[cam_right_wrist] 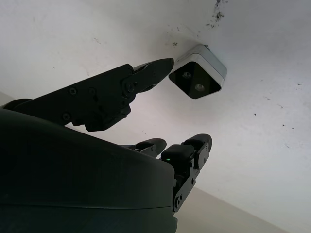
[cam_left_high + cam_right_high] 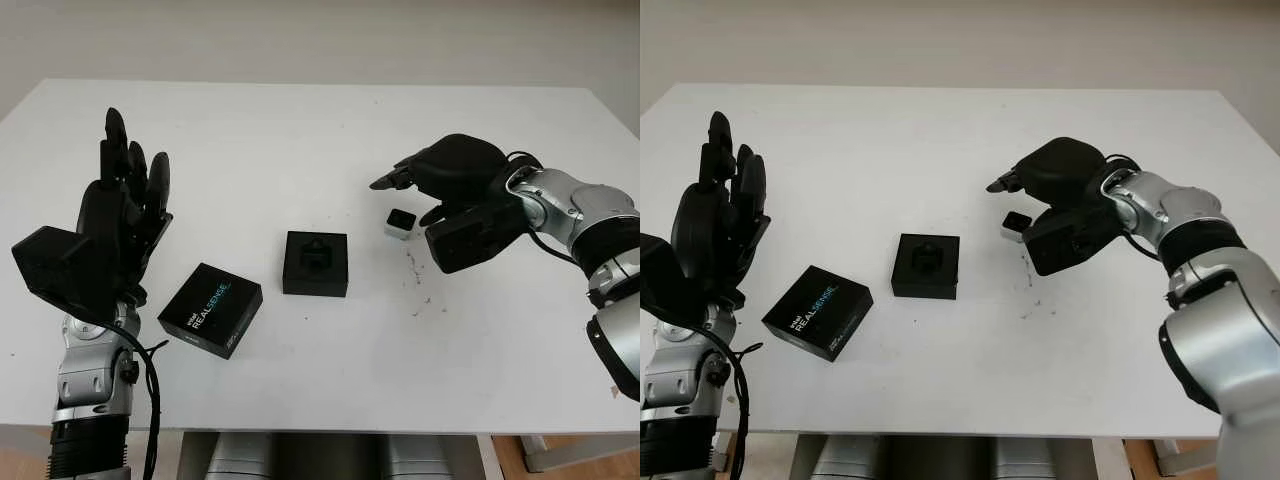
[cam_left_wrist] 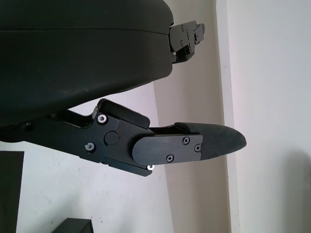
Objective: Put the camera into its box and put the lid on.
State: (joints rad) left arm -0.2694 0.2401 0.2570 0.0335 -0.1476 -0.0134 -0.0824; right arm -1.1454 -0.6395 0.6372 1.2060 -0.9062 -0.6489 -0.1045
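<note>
right hand [image 2: 425, 190]: mine, open, holding nothing, hovering over the camera [image 2: 400, 222]
head view: camera on table [image 2: 320, 370], box [image 2: 316, 263] to its left, lid [image 2: 211, 310] further left
left hand [image 2: 125, 215]: open, raised by the lid
right wrist view: thumb tip [image 1: 160, 65] just beside camera [image 1: 199, 79]; cannot tell if touching

White table [image 2: 300, 370] w/ dark specks nr right side, plain pale wall [image 2: 320, 40] behind, grey cabinets below front edge

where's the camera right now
The camera sits on the table right of the open box, just beside the open right hand reaching over it.
</note>
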